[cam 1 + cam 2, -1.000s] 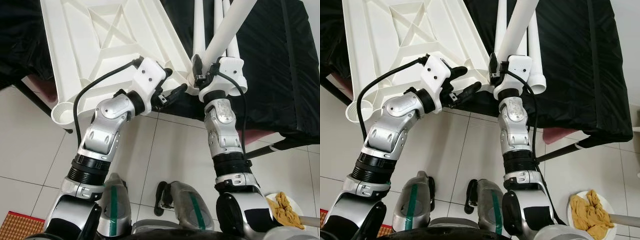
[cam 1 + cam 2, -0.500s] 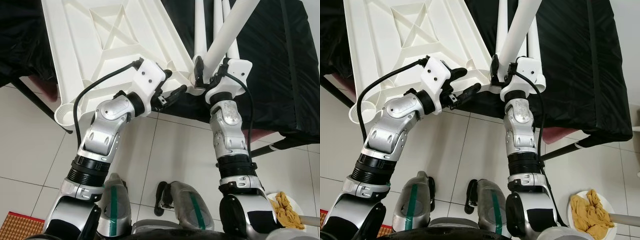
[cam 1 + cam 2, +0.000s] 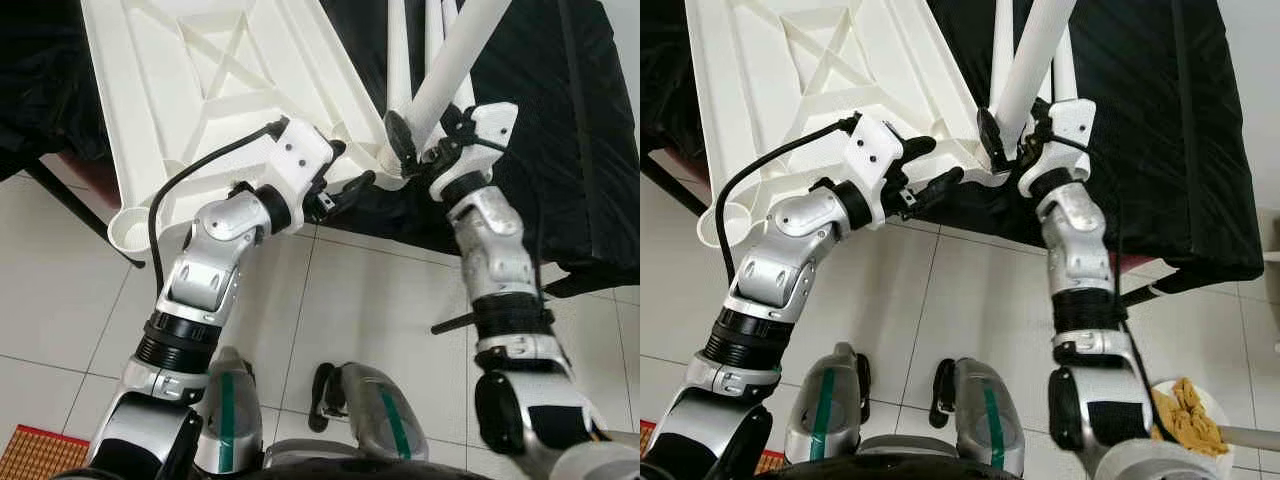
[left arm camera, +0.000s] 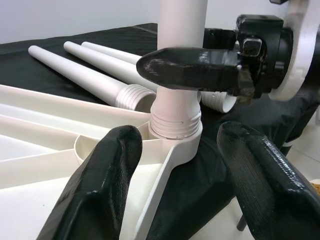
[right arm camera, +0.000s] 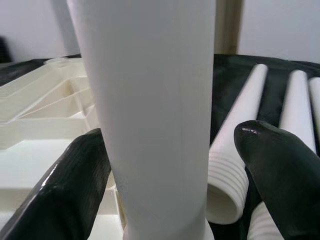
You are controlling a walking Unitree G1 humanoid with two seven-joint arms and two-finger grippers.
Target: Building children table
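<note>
With its threaded end seated in the round corner socket (image 4: 176,145) of the upturned white ribbed plastic tabletop (image 3: 190,90), the upright white plastic table leg (image 3: 447,70) stands at the near right corner of that panel, which rests on a black cloth-covered surface (image 3: 560,130). Right gripper (image 5: 165,165): fingers apart, 1 either side of the leg low on its shaft, not visibly pressing it. Left gripper (image 4: 182,172): fingers spread, hovering just beside the socket, holding nothing. 3 spare white threaded legs (image 4: 90,67) lie on the cloth beyond the corner.

Handling judgement: hollow moulded plastic, so light and stiff, with a smooth, likely slippery wall. Best hold looks low on the shaft, just above the thread, where turning force acts close to the joint. Tabletop is light enough to slide or spin, so bracing its rim near the socket seems wise.
</note>
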